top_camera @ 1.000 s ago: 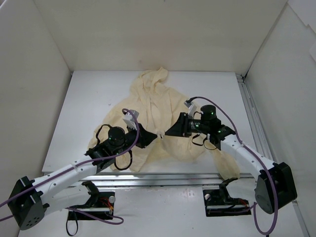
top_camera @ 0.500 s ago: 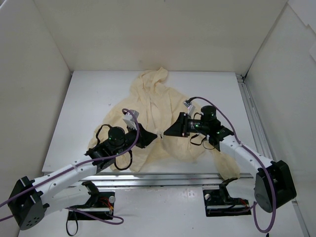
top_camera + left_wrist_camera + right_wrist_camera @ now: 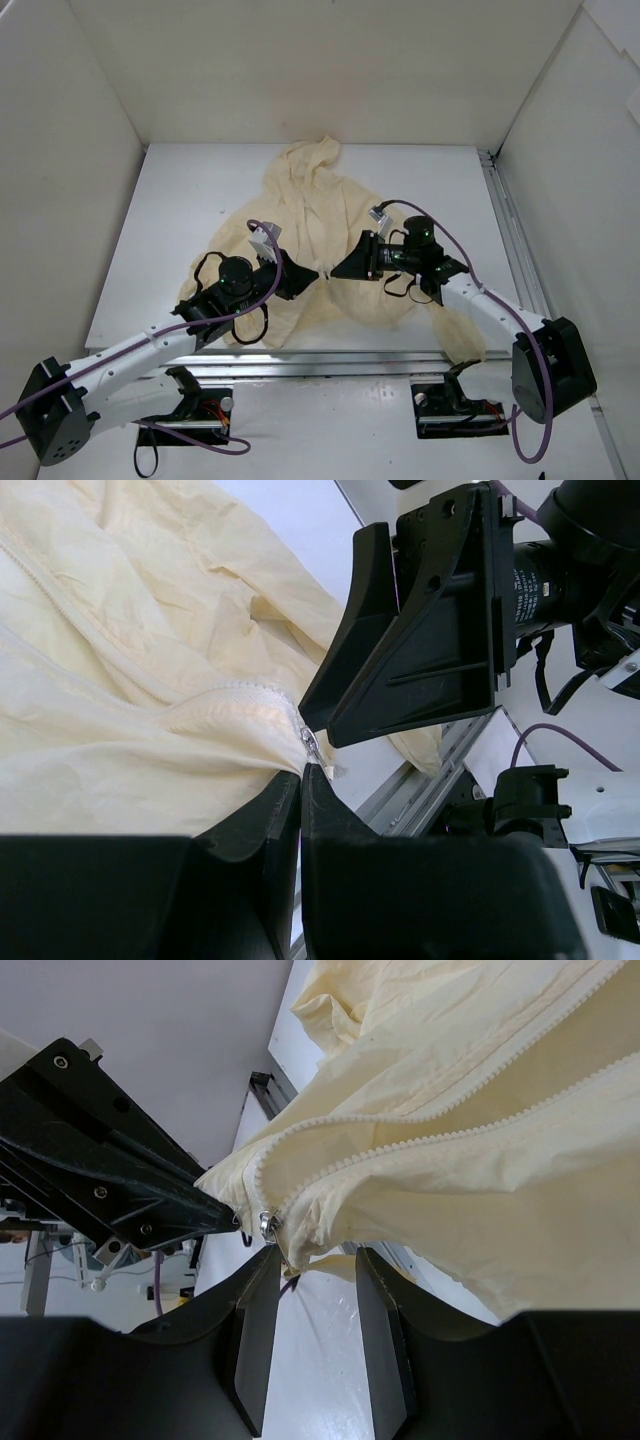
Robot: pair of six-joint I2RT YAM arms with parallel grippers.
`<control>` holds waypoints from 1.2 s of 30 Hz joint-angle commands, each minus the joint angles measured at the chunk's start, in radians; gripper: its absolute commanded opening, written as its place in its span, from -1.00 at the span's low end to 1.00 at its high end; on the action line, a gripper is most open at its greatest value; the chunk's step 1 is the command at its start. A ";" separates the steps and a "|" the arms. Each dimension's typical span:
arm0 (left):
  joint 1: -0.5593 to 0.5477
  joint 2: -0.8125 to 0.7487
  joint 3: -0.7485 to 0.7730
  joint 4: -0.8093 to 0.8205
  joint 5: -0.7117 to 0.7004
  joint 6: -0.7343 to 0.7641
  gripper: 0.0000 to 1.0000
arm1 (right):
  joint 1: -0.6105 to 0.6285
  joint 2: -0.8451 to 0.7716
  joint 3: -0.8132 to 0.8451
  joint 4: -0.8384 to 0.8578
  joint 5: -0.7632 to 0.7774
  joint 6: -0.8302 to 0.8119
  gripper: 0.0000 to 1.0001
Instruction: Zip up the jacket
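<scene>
The pale yellow jacket [image 3: 322,215] lies spread on the white table, hood at the far end. My left gripper [image 3: 313,274] is shut on the jacket's bottom hem right beside the zipper's lower end; in the left wrist view [image 3: 300,771] its jaws are pressed together on the fabric. The small metallic zipper pull [image 3: 311,745] sits just above those tips. My right gripper [image 3: 338,269] faces the left one, open. In the right wrist view [image 3: 318,1253] its jaws stand apart, with the pull [image 3: 267,1224] at the tip of the left finger and fabric hanging between them.
The table's front edge with a metal rail [image 3: 330,360] lies on the near side of the grippers. White walls enclose the table on three sides. A jacket sleeve [image 3: 462,335] trails under the right arm toward the front edge. The left gripper's black body [image 3: 120,1165] is close on the right wrist view's left.
The right gripper has crept a little to the left, closer to the left gripper and the zipper pull. The left arm and the jacket have held still.
</scene>
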 commanded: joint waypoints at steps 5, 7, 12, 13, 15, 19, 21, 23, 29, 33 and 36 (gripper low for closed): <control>0.006 -0.001 0.053 0.090 0.012 -0.010 -1.00 | -0.006 0.018 -0.011 0.151 -0.049 0.045 -0.32; 0.006 -0.001 0.051 0.091 0.012 -0.011 -1.00 | -0.004 0.024 -0.008 0.166 -0.055 0.050 -0.31; 0.006 0.003 0.054 0.096 0.016 -0.011 -1.00 | -0.001 0.039 -0.005 0.199 -0.065 0.067 -0.31; 0.006 0.003 0.054 0.098 0.018 -0.011 -1.00 | -0.001 0.042 -0.006 0.205 -0.069 0.068 -0.31; 0.006 0.003 0.054 0.099 0.018 -0.013 -1.00 | 0.000 0.046 -0.009 0.220 -0.069 0.077 -0.31; 0.006 0.008 0.054 0.104 0.022 -0.014 -1.00 | 0.005 0.053 -0.009 0.231 -0.071 0.082 -0.37; 0.006 0.009 0.056 0.105 0.024 -0.014 -1.00 | 0.005 0.050 -0.015 0.239 -0.071 0.085 -0.41; 0.006 0.011 0.056 0.105 0.027 -0.016 -1.00 | 0.005 0.052 -0.016 0.249 -0.072 0.091 -0.47; 0.006 0.008 0.053 0.105 0.024 -0.017 -1.00 | 0.003 0.046 -0.016 0.257 -0.079 0.097 -0.63; 0.006 0.006 0.051 0.105 0.024 -0.017 -1.00 | 0.003 0.038 -0.011 0.257 -0.082 0.102 -0.82; 0.006 0.009 0.049 0.108 0.025 -0.019 -1.00 | 0.002 0.030 -0.006 0.257 -0.083 0.105 -0.94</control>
